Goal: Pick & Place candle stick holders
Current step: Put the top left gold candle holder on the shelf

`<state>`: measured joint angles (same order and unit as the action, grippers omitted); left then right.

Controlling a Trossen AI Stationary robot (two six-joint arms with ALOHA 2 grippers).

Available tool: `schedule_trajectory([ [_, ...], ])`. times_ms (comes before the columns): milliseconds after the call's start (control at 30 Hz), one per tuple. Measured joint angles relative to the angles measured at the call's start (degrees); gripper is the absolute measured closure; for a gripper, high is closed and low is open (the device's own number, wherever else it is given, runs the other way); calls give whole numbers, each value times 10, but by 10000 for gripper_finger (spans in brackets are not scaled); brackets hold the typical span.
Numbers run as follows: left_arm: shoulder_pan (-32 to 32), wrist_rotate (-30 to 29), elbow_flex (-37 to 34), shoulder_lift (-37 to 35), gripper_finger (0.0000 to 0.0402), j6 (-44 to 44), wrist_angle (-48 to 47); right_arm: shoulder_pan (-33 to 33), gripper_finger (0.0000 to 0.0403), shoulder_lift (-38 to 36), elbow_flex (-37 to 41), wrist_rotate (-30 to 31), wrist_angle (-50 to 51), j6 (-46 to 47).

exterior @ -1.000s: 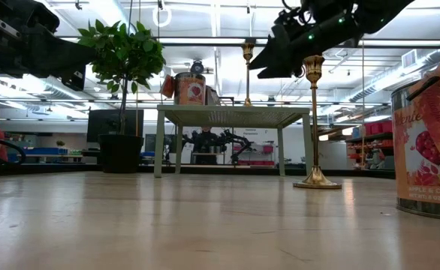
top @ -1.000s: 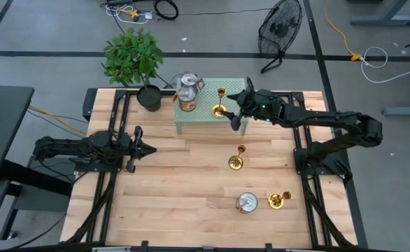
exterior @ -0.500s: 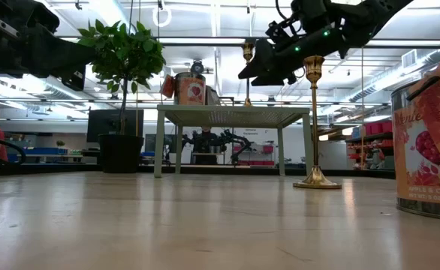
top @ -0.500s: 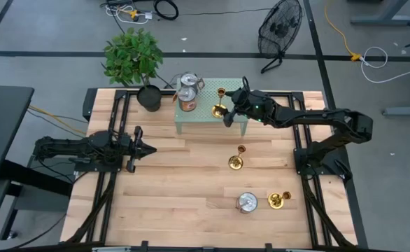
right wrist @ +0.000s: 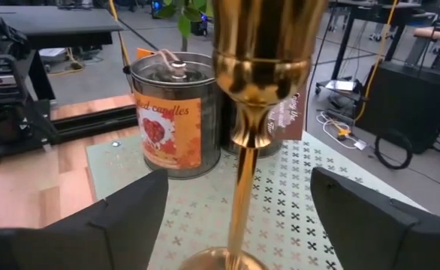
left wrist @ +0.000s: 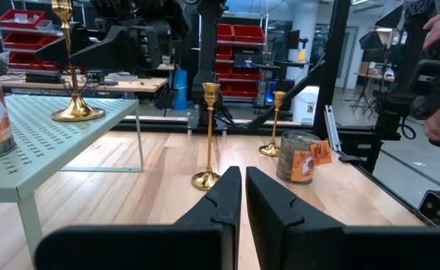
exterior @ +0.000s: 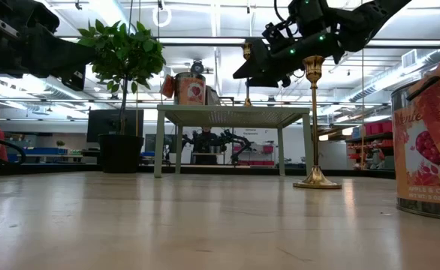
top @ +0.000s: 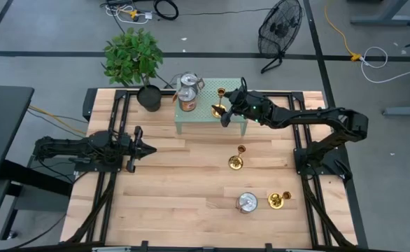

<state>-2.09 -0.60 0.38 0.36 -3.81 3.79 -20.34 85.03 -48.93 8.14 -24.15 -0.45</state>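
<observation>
The right pincer (right wrist: 239, 217) stands apart around the tall candle stick holder (right wrist: 254, 97); it looks slippery and tippy, so grab its thin stem.

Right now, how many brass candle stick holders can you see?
3. One stands on the green perforated stand at, one mid-table, one near the front edge beside a tin. None looks hidden.

Three shiny brass candle stick holders stand upright, each with a flared round base, thin stem and small cup. One (top: 220, 108) stands on the pale green perforated stand (top: 198, 117). One (top: 236, 160) stands mid-table (top: 163, 196). One (top: 278, 200) stands near the table's front right corner.
</observation>
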Motion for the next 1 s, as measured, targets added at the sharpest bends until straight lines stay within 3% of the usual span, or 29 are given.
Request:
schedule_trajectory([
  [367, 0, 0, 0, 0, 371, 0, 0, 0, 149, 0, 0, 0, 1, 0],
  [1000, 0, 0, 0, 0, 371, 0, 0, 1, 237, 0, 0, 0, 1, 28],
])
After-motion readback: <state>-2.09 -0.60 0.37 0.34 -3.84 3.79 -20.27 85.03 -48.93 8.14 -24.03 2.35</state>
